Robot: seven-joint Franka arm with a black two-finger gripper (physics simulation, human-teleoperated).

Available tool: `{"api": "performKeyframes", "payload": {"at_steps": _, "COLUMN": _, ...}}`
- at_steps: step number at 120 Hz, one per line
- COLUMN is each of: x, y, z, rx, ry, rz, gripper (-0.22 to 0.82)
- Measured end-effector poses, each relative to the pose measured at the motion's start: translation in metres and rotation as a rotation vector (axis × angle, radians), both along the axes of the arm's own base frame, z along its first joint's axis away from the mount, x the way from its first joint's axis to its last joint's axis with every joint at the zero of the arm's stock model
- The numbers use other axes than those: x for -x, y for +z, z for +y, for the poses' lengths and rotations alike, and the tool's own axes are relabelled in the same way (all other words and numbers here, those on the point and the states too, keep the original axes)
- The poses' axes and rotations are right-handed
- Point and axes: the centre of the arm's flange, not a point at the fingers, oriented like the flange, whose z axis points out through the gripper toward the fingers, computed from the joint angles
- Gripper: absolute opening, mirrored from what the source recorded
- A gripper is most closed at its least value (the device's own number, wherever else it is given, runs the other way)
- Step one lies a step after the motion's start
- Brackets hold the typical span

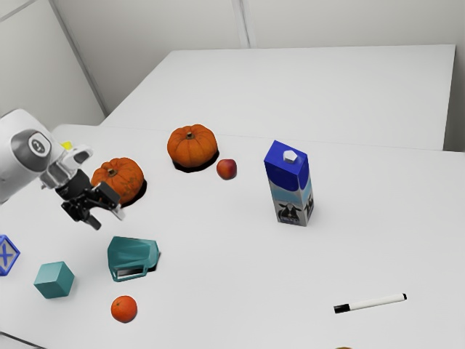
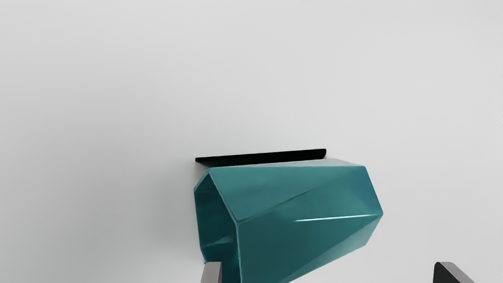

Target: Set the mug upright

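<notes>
Above the table, at the exterior view's left, my gripper (image 1: 107,217) hangs higher than the teal mug (image 1: 133,253) and apart from it. The mug lies on its side, its handle toward the exterior view's bottom edge. In the wrist view, the gripper (image 2: 328,271) is open, its fingertips wide apart. Part of the mug (image 2: 298,204) appears between and ahead of them, and one fingertip overlaps its open mouth in the picture. The mug's handle is hidden from the wrist view.
Near the mug are a teal cube (image 1: 54,280) and an orange (image 1: 124,309). Two pumpkins (image 1: 192,147) and a red fruit (image 1: 227,169) lie farther back. A milk carton (image 1: 289,183) stands mid-table, a marker (image 1: 370,303) lies at the exterior view's right, and a blue-edged block (image 1: 6,255) sits far left.
</notes>
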Motion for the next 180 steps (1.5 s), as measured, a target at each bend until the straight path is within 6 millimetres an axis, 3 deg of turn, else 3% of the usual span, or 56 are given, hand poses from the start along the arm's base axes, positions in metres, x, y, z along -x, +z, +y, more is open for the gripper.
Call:
{"api": "performKeyframes", "payload": {"at_steps": 43, "x": 0.01, "y": -0.038, "z": 0.011, "rx": 0.082, "ry": 0.021, "rz": -0.055, "gripper": 0.59}}
{"api": "performKeyframes", "payload": {"at_steps": 77, "x": 0.019, "y": -0.07, "z": 0.007, "rx": 0.166, "ry": 0.049, "rz": -0.093, "gripper": 0.58}}
{"api": "performKeyframes", "payload": {"at_steps": 114, "x": 0.025, "y": -0.086, "z": 0.003, "rx": 0.249, "ry": 0.088, "rz": -0.174, "gripper": 0.57}}
{"api": "performKeyframes", "payload": {"at_steps": 131, "x": 0.025, "y": -0.088, "z": 0.001, "rx": 0.273, "ry": 0.085, "rz": -0.203, "gripper": 0.48}}
{"api": "performKeyframes", "payload": {"at_steps": 163, "x": 0.025, "y": -0.086, "z": 0.0, "rx": 0.293, "ry": 0.063, "rz": -0.244, "gripper": 0.12}}
{"api": "performKeyframes", "payload": {"at_steps": 180, "x": 0.024, "y": -0.081, "z": -0.001, "rx": 0.286, "ry": 0.042, "rz": -0.267, "gripper": 0.0}}
